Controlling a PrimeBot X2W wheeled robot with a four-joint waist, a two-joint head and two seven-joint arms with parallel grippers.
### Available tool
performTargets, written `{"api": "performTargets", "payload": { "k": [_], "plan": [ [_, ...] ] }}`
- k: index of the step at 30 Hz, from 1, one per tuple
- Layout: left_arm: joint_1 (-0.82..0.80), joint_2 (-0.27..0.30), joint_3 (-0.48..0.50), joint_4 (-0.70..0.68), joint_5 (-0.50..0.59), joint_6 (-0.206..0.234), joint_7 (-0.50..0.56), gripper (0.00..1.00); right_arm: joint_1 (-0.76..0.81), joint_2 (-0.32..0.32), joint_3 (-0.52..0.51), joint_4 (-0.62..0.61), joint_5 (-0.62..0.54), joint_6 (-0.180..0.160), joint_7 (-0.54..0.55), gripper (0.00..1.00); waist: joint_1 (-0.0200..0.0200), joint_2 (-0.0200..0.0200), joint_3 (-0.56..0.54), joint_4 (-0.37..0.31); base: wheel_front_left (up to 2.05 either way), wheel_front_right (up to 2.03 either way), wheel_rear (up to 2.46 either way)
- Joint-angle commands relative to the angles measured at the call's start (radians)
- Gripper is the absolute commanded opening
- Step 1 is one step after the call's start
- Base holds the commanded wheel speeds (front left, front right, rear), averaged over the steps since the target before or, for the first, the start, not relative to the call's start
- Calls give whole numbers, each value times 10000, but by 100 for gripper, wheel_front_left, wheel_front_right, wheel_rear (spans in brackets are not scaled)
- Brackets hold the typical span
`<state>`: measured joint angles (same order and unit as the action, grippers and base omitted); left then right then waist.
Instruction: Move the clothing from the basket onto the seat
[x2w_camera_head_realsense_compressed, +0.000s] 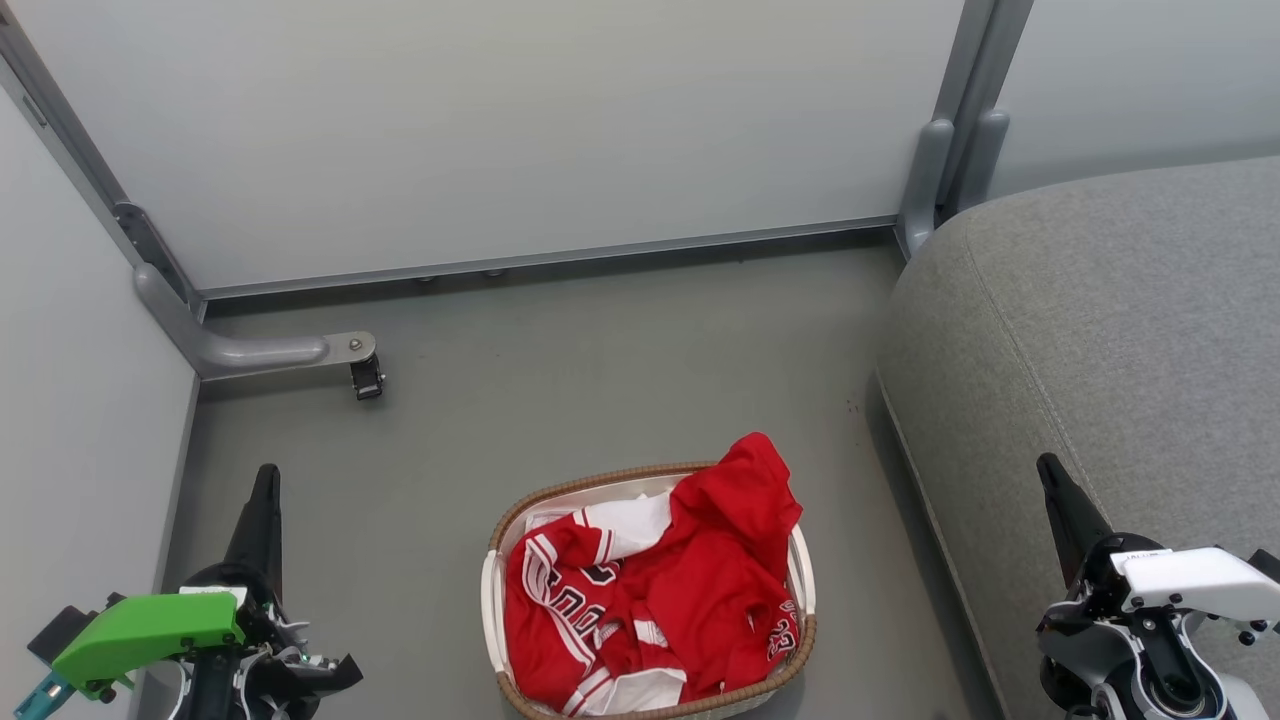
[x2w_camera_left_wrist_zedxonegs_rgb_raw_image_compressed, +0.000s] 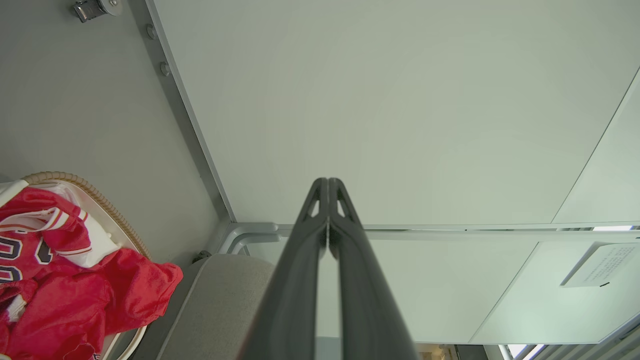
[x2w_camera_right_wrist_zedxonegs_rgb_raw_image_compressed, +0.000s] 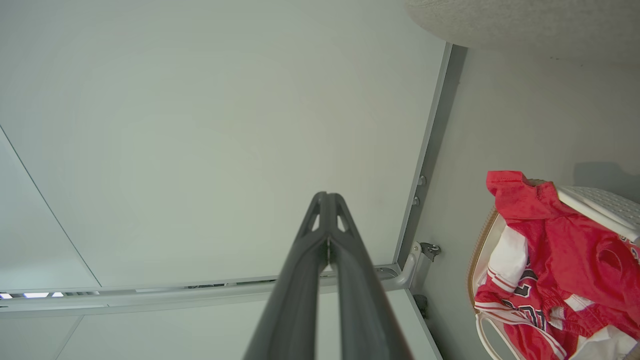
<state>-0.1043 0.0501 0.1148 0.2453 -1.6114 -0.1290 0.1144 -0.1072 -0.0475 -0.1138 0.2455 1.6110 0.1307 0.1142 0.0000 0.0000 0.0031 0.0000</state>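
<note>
Left gripper (x2w_camera_head_realsense_compressed: 267, 472) and right gripper (x2w_camera_head_realsense_compressed: 1046, 463) closed

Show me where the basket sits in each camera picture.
Head view: basket at bottom centre, on the floor.
Left wrist view: basket at the left edge, lower half.
Right wrist view: basket at the right edge, lower half.
Shared landmark: the grey seat.

The floor (x2w_camera_head_realsense_compressed: 600, 340) is smooth and grey. A big pale wall panel (x2w_camera_head_realsense_compressed: 500, 120) stands at twelve o'clock. At ten o'clock a grey metal bar (x2w_camera_head_realsense_compressed: 260, 352) sticks out over the floor, with a small black wheel (x2w_camera_head_realsense_compressed: 367, 378) at its end. A grey post (x2w_camera_head_realsense_compressed: 940, 170) stands at one o'clock.
</note>
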Motion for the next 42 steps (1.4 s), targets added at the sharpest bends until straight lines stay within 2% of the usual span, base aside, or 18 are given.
{"api": "performTargets", "payload": {
  "k": [1,8,9,14,24,32,42],
  "plan": [
    [-108,-1,6,-11,-28,-55,17,0,-18,-62,-16,-32,37,0,22,0,0,0,0,0,0,0,0],
    [-108,-1,6,-11,-28,-55,17,0,-18,-62,-16,-32,37,0,22,0,0,0,0,0,0,0,0],
    [3,-2,-3,13,1,2,-3,100,3,6,3,15,-3,0,-2,100,0,0,0,0,0,0,0],
    [261,-70,-99,331,26,5,-65,100,253,118,74,335,-30,-4,-54,100,0,0,0,0,0,0,0],
    [466,-58,-625,60,366,2,-564,100,458,94,262,180,-420,-3,-556,100,0,0,-2,-6,0,0,0],
    [617,-48,-895,-180,1066,-1,-924,100,537,76,166,124,-1373,-3,-918,100,0,0,-5,-10,0,0,0],
    [777,-37,-1220,-563,2505,72,-1330,100,628,54,65,-73,-2946,-2,-1323,100,0,0,3,-3,0,0,0]
  ]
}}
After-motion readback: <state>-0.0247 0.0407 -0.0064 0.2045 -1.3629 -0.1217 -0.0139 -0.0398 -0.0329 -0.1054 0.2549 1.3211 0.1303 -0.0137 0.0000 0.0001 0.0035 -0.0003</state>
